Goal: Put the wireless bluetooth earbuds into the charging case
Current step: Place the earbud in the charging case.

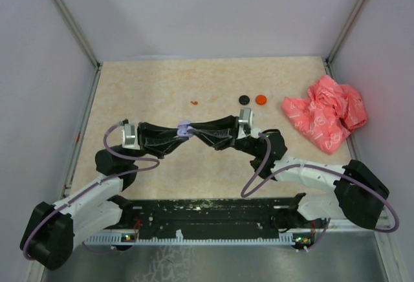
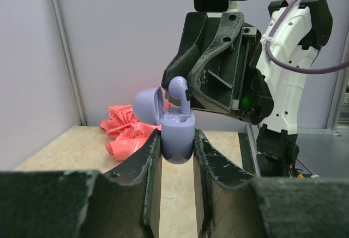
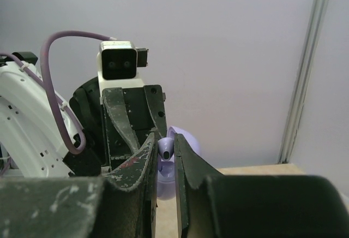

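My left gripper (image 2: 177, 140) is shut on the lilac charging case (image 2: 178, 133), which it holds upright above the table with its lid (image 2: 149, 105) swung open to the left. My right gripper (image 3: 166, 153) is shut on a lilac earbud (image 3: 166, 149). The earbud (image 2: 180, 89) stands with its stem down in the case's open top. From above, both grippers meet at the case (image 1: 184, 128) in the table's middle, the left gripper (image 1: 173, 133) coming from the left and the right gripper (image 1: 198, 130) from the right. A tiny red earbud (image 1: 193, 102) lies on the table behind them.
A black disc (image 1: 244, 99) and a red disc (image 1: 261, 99) lie side by side at the back. A crumpled pink-red plastic bag (image 1: 326, 112) sits at the right edge, and the bag (image 2: 125, 129) also shows behind the case. Grey walls enclose the table.
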Robot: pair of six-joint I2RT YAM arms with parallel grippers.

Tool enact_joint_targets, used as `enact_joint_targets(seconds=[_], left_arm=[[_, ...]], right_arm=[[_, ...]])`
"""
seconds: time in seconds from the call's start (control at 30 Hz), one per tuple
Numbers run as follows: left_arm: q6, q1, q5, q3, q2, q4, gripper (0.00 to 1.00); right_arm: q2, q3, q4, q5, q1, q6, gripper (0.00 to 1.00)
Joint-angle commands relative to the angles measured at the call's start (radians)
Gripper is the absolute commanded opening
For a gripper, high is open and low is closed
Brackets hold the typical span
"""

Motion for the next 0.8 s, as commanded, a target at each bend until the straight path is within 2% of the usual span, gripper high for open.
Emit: enact_joint_targets(seconds=[0.0,0.1,0.23,0.37,0.53,0.77], left_arm=[[-0.038,0.004,-0.015,0.006,-0.012,0.070,0.00],[-0.043,0.004,-0.023,0.005,-0.012,0.070,0.00],[-0.042,0.004,-0.026,0.000,-0.014,0.069,0.00],[-0.038,0.003,-0.030,-0.004,-0.019,0.066,0.00],[-0.015,0.005,-0.037,-0.017,-0.032,0.035,0.00],[0.091,0.003,-0.057,-0.050,-0.066,-0.100,0.00]], right_arm=[[-0.012,-0.005,0.035,-0.012,0.014,-0.008,0.00],[-0.021,-0.003,0.003,-0.024,0.014,-0.016,0.00],[-0.031,-0.004,-0.019,-0.026,0.014,-0.018,0.13],[-0.040,-0.006,-0.026,-0.017,0.014,-0.018,0.18],[-0.069,-0.011,-0.043,-0.006,0.014,-0.020,0.30],[-0.147,-0.014,-0.163,0.064,0.014,-0.066,0.39]])
